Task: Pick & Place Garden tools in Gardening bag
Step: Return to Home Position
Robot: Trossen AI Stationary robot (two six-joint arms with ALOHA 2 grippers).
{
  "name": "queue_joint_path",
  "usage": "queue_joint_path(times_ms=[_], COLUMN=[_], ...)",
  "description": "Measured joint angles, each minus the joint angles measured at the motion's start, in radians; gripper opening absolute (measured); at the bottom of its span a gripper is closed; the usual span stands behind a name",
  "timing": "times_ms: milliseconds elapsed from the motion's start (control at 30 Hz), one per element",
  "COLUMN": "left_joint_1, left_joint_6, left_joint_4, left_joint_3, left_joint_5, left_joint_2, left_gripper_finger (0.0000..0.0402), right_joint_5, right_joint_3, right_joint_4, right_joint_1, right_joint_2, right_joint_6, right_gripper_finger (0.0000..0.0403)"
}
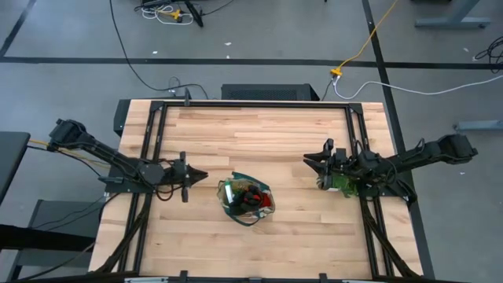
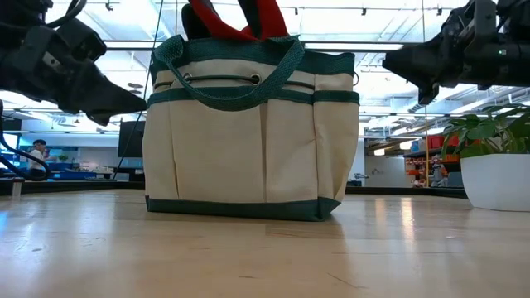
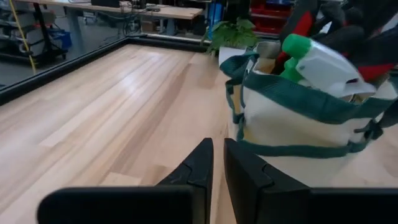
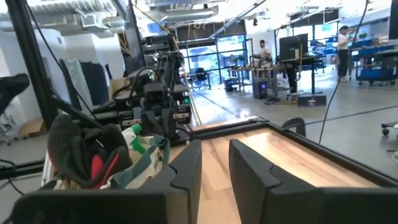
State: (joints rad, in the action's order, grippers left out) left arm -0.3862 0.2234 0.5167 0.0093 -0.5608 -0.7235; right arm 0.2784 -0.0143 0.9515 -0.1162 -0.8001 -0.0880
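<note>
From above, the left gripper (image 1: 203, 176) and the right gripper (image 1: 309, 160) are hovering on either side of the gardening bag (image 1: 245, 220), both pointing inward. At table level, the bag is standing upright with red gloves (image 2: 248, 18) poking out of it. Each wrist view is showing fingers drawn close together, gripping nothing. The spray bottle (image 3: 317, 59) is sitting inside the bag.
</note>
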Motion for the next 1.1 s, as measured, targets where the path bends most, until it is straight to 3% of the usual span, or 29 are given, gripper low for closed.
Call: queue_joint_path(times_ms=[167,367,600,1100], left_joint_1=[0.002,0.003,0.003,0.003], left_joint_6=[-0.048,-0.015,0.110,0.106], left_joint_4=[-0.012,-0.015,-0.001,-0.003], left_joint_3=[0.000,0.000,0.000,-0.001], left_joint_5=[-0.008,-0.043,-0.047,-0.047], left_joint_2=[0.000,-0.002,-0.002,-0.002], left_gripper_finger=[0.0044,0.0043,0.0044,0.0044], right_joint_5=[0.003,0.082,0.073,0.072], right_joint_3=[0.000,-0.001,-0.001,-0.001], right_joint_4=[0.001,-0.025,-0.059,-0.059], right_joint_1=[0.008,0.015,0.015,0.014], right_joint_2=[0.000,0.000,0.000,0.000], right_joint_6=[0.018,-0.014,-0.032,-0.035], right_gripper_finger=[0.0080,0.0080,0.0080,0.0080])
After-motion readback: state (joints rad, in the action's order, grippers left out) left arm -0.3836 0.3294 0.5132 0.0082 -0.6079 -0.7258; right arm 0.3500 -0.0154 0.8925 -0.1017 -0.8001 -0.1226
